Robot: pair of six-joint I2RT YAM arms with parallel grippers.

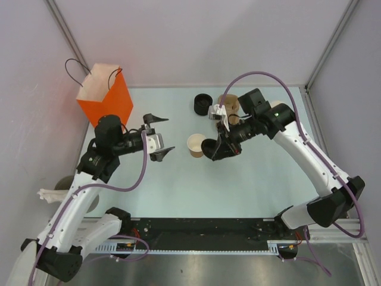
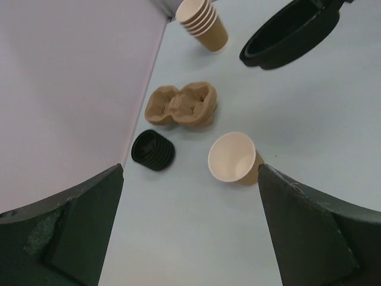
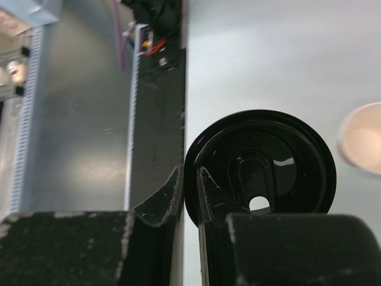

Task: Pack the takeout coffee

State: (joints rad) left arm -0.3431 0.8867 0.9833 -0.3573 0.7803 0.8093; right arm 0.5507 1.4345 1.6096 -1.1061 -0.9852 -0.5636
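Observation:
A small tan paper cup (image 1: pixel 195 145) stands upright and uncovered on the pale table, its pale inside showing (image 2: pixel 233 158). Just to its right, my right gripper (image 1: pixel 219 146) is shut on the rim of a round black lid (image 1: pixel 210 148), held above the table. In the right wrist view the fingers pinch the lid's (image 3: pixel 262 161) left edge, the gripper (image 3: pixel 190 186) beneath it and the cup (image 3: pixel 364 137) at the right border. My left gripper (image 1: pixel 161 136) hangs open left of the cup, nothing between its fingers (image 2: pixel 190 196). The lid (image 2: pixel 292 33) shows beyond the cup.
An orange paper bag (image 1: pixel 107 98) stands open at the back left. A stack of black lids (image 1: pixel 203 104) (image 2: pixel 153 150), a brown cardboard carrier (image 2: pixel 183 105) and a stack of tan cups (image 2: pixel 203 22) lie behind the cup. A black rail (image 3: pixel 158 119) borders the near edge.

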